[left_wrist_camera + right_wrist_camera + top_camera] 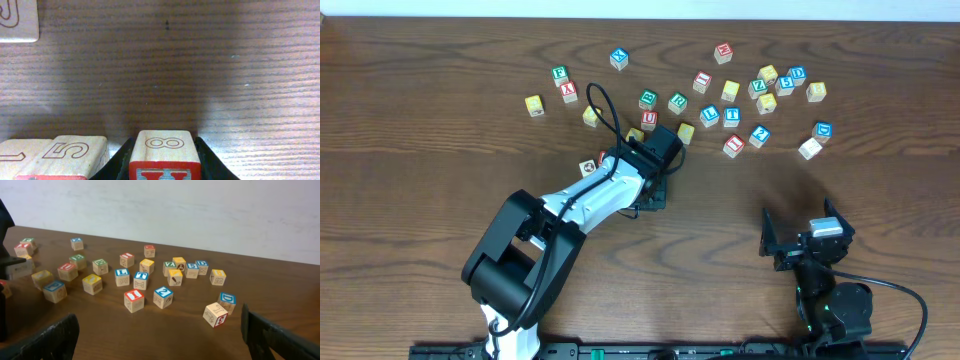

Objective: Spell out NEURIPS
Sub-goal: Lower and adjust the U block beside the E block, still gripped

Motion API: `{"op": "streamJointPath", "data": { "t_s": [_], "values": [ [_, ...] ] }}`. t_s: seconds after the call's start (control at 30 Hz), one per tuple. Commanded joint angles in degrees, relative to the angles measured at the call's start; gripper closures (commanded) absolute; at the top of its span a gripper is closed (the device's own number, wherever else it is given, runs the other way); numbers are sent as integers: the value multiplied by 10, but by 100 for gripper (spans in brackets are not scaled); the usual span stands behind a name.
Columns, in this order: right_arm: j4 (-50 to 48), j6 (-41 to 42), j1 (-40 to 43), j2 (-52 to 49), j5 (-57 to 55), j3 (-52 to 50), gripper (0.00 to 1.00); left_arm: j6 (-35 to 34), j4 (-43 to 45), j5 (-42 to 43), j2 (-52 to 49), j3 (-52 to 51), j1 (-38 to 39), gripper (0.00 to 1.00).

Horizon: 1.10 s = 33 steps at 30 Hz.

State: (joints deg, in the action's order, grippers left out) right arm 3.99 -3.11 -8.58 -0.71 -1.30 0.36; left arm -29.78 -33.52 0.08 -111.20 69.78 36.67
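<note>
My left gripper point(653, 190) is shut on a wooden cube point(165, 150), seen in the left wrist view with an 8 on its top and a red-framed face below. Its red letter is cut off by the frame edge. The jaws press on both sides of this cube; from overhead it is hidden under the gripper. Two green cubes point(648, 99) point(677, 102) and a red U cube point(649, 118) lie just beyond the gripper. My right gripper point(800, 240) stands open near the front right, with nothing between its fingers point(50, 340).
A cube marked 5 point(75, 150) sits close to the left of the held cube, and another cube point(17, 20) lies ahead at the left. Many scattered letter cubes point(731, 116) cover the back right. A red-topped cube point(134, 300) and a blue-topped one point(163, 296) lie ahead of the right gripper.
</note>
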Motion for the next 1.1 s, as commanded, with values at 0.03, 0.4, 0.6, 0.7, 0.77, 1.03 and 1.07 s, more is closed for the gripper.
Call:
{"op": "streamJointPath", "data": {
  "t_s": [0.03, 0.4, 0.6, 0.7, 0.77, 1.03, 1.07],
  "values": [
    [2, 7, 4, 2, -5, 0, 1, -3, 1, -7, 7, -10, 0, 92],
    [2, 7, 4, 2, -5, 0, 1, -3, 1, -7, 7, -10, 0, 88],
    [2, 7, 4, 2, -5, 0, 1, -3, 0, -7, 7, -9, 0, 83],
    [2, 7, 4, 2, -5, 0, 1, -3, 0, -7, 7, -8, 0, 83],
    [2, 7, 4, 2, -5, 0, 1, -3, 0, -7, 7, -8, 0, 76],
    [2, 7, 4, 2, -5, 0, 1, -2, 1, -7, 7, -8, 0, 72],
    [2, 7, 4, 2, -5, 0, 1, -3, 1, -7, 7, -8, 0, 68]
  ]
}}
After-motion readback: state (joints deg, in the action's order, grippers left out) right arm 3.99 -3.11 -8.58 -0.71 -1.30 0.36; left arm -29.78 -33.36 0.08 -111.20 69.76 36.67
